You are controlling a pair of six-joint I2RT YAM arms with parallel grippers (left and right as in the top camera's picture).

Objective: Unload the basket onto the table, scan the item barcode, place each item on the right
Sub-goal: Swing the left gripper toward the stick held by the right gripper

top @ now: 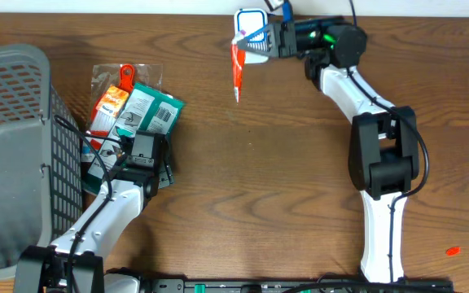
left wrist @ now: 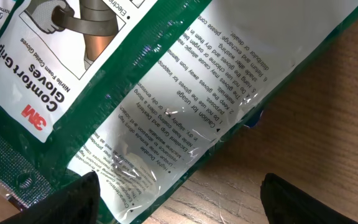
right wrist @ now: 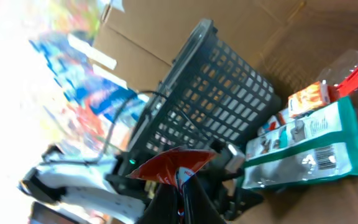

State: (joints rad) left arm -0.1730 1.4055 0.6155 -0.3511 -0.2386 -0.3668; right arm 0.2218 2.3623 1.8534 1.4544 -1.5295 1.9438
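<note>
A red sachet [top: 236, 69] hangs above the table at the back, and my right gripper [top: 256, 39] is shut on its top edge. In the right wrist view the sachet [right wrist: 169, 165] fans out just past the closed right gripper [right wrist: 182, 194]. My left gripper [top: 139, 145] hovers low over a green and white glove pack [top: 149, 110] at the left. Seen from the left wrist, the left gripper [left wrist: 182, 208] is open, one fingertip [left wrist: 73, 199] over the pack [left wrist: 166, 93], the other over bare wood. A barcode [right wrist: 319, 158] shows on the pack's face.
A grey mesh basket [top: 15, 146] stands upright at the far left edge. An orange packet [top: 108, 102] and a red-handled tool in clear wrap [top: 125, 76] lie beside the glove pack. A small red scrap [top: 452, 251] sits at the front right.
</note>
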